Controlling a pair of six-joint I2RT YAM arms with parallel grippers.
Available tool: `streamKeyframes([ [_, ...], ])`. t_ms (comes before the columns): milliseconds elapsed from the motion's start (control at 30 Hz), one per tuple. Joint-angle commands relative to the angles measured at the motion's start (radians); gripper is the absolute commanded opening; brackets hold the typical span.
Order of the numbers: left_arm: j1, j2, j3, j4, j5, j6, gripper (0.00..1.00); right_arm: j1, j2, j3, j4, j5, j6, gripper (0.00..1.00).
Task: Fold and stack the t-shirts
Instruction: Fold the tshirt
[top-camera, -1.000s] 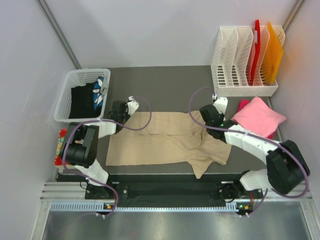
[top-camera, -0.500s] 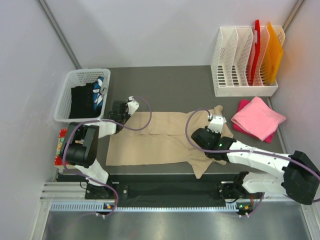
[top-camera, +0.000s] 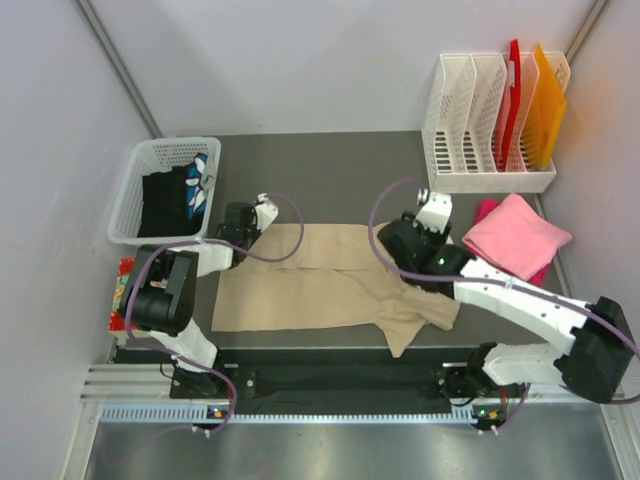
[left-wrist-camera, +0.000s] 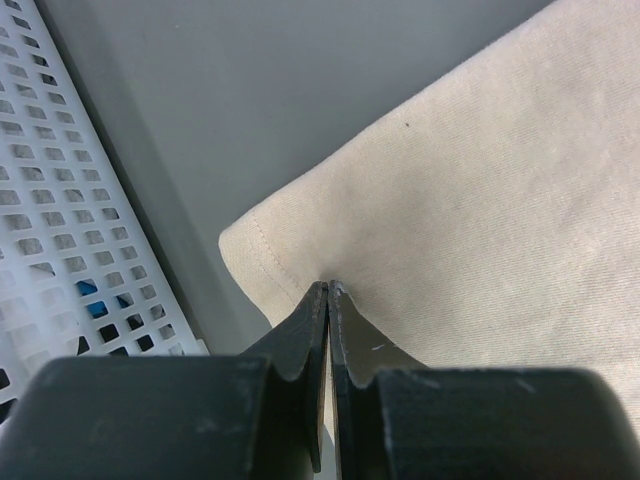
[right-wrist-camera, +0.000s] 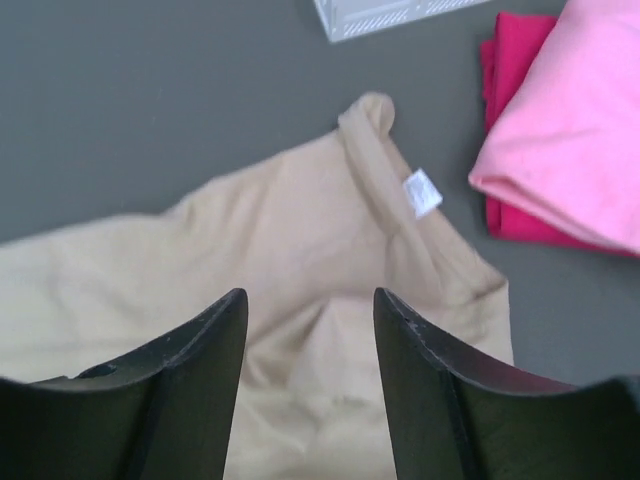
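Observation:
The tan t-shirt (top-camera: 320, 285) lies spread across the dark table (top-camera: 330, 170), its right end bunched and folded over. My left gripper (top-camera: 258, 214) is shut on its far left corner; in the left wrist view the jaws (left-wrist-camera: 328, 290) pinch the hem of the tan cloth (left-wrist-camera: 500, 200). My right gripper (top-camera: 422, 222) hovers open over the shirt's collar end. In the right wrist view the right gripper (right-wrist-camera: 310, 300) has nothing between its jaws, with the tan cloth (right-wrist-camera: 300, 230) and its white label (right-wrist-camera: 422, 192) below. The folded pink t-shirt (top-camera: 515, 235) lies at the right (right-wrist-camera: 570, 130).
A white mesh basket (top-camera: 170, 185) with dark clothes stands at the back left, close to my left gripper (left-wrist-camera: 50, 200). A white file rack (top-camera: 480, 130) holding red and orange sheets (top-camera: 530, 100) stands at the back right. A magenta cloth (right-wrist-camera: 510, 60) lies under the pink shirt.
My right gripper has opened and let go of the tan shirt's collar end, then risen above it. The left gripper has kept its hold and place.

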Motion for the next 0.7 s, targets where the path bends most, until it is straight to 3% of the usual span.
streamKeyframes([
  [0, -0.002, -0.018, 0.015, 0.031, -0.024, 0.004, 0.07, -0.237, 0.152, 0.111, 0.259, -0.112, -0.256, 0.51],
  [267, 0.015, -0.008, 0.032, 0.045, -0.055, 0.010, 0.07, -0.482, 0.484, 0.215, 0.340, -0.327, -0.327, 0.48],
  [667, 0.022, 0.073, 0.096, 0.034, -0.059, -0.007, 0.07, -0.561, 0.587, 0.209, 0.380, -0.479, -0.331, 0.42],
])
